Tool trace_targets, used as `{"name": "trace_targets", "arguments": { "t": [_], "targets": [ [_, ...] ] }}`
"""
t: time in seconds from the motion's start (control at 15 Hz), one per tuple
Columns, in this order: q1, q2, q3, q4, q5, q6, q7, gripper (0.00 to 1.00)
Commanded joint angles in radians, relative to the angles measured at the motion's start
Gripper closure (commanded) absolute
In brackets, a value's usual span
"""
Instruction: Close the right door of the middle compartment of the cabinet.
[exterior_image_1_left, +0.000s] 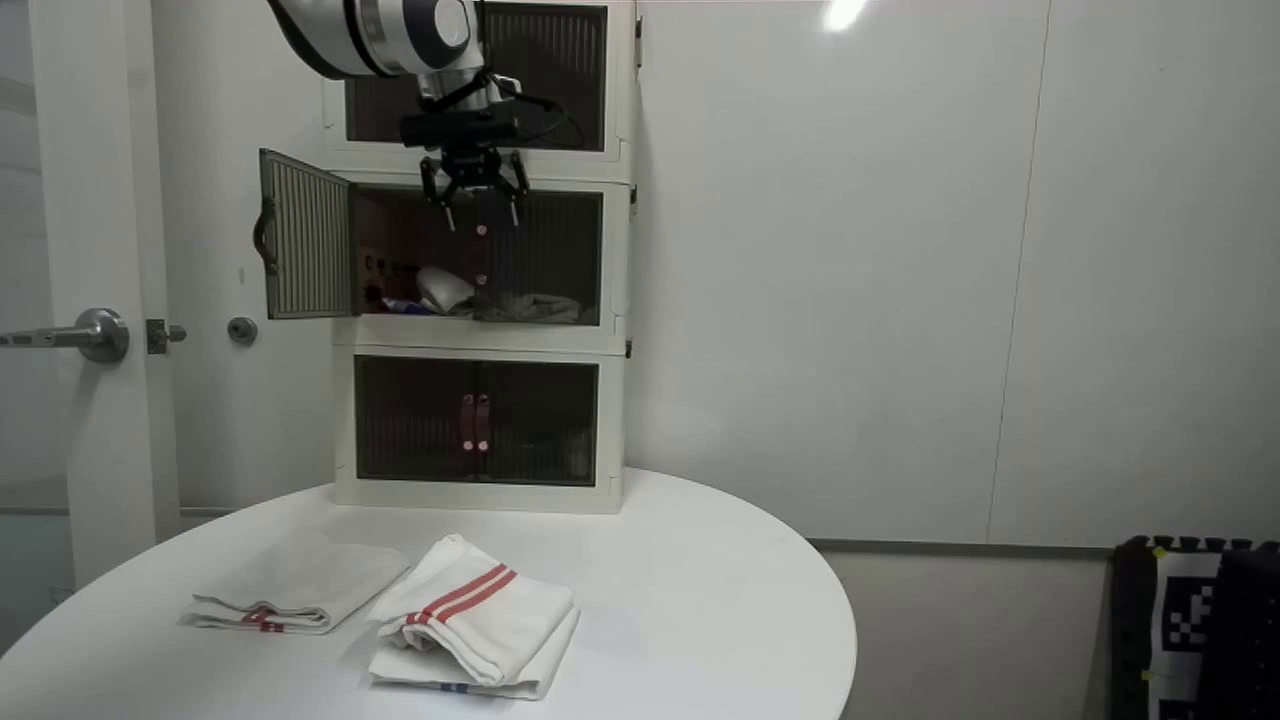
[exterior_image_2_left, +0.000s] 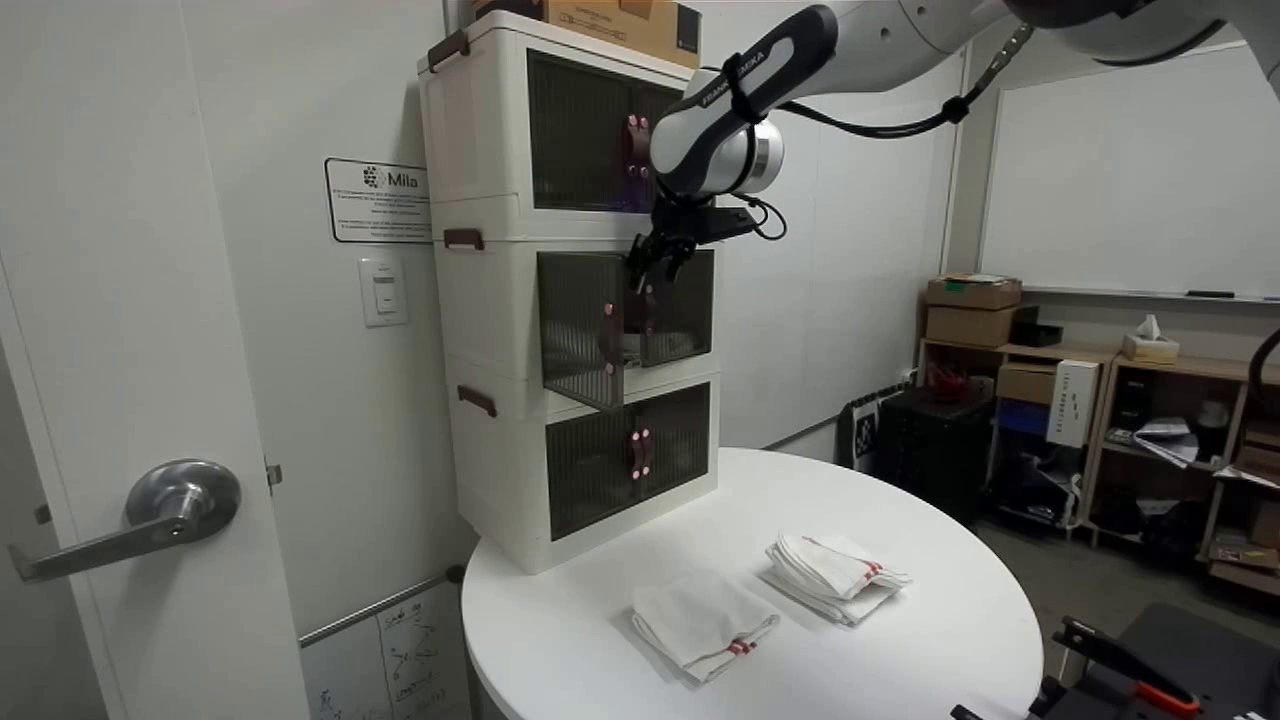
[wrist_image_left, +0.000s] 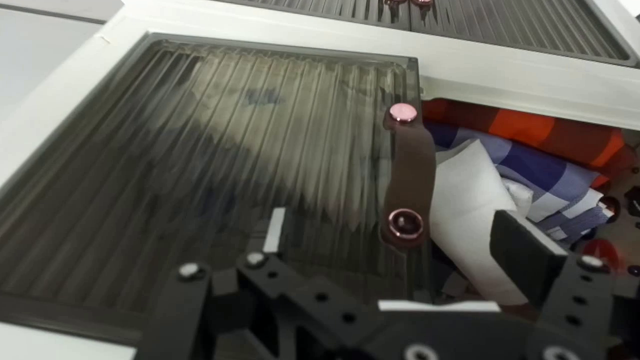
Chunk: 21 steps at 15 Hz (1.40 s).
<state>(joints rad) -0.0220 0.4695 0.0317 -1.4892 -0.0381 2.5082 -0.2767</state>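
The white cabinet (exterior_image_1_left: 480, 497) has three stacked sections and also shows in an exterior view (exterior_image_2_left: 488, 310). The middle compartment (exterior_image_1_left: 480, 334) holds cloth and white items. Its right door (exterior_image_1_left: 550, 250), a dark ribbed pane, is shut or nearly shut in both exterior views (exterior_image_2_left: 682, 310); I cannot tell if it is flush. In the wrist view, seemingly upside down, the right door (wrist_image_left: 240, 150) stands at left with its brown handle (wrist_image_left: 412, 175). My gripper (exterior_image_1_left: 483, 218) is open and empty in front of this door's handle edge, and also shows in an exterior view (exterior_image_2_left: 655, 276).
The matching left door (exterior_image_1_left: 308, 240) stands swung wide open toward the room, also in an exterior view (exterior_image_2_left: 580, 330). The doors above and below look shut. Folded white towels (exterior_image_1_left: 480, 610) lie on the round white table (exterior_image_1_left: 700, 600). A cardboard box (exterior_image_2_left: 620, 25) sits on top.
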Motion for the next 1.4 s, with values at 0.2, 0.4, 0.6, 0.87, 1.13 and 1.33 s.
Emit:
{"name": "trace_targets", "arguments": {
  "t": [0.2, 0.4, 0.6, 0.87, 1.13, 1.33],
  "targets": [
    [-0.017, 0.06, 0.006, 0.065, -0.001, 0.036, -0.01, 0.0],
    [-0.027, 0.064, 0.006, 0.065, 0.0, 0.047, -0.009, 0.0],
    [-0.038, 0.058, 0.008, 0.06, 0.005, 0.047, -0.012, 0.0],
    [-0.07, 0.024, 0.036, 0.051, 0.048, -0.089, -0.056, 0.0],
    [-0.09, -0.047, 0.016, 0.01, 0.061, -0.316, -0.06, 0.0],
    [-0.08, -0.141, -0.042, -0.067, 0.01, -0.457, 0.04, 0.0]
  ]
}}
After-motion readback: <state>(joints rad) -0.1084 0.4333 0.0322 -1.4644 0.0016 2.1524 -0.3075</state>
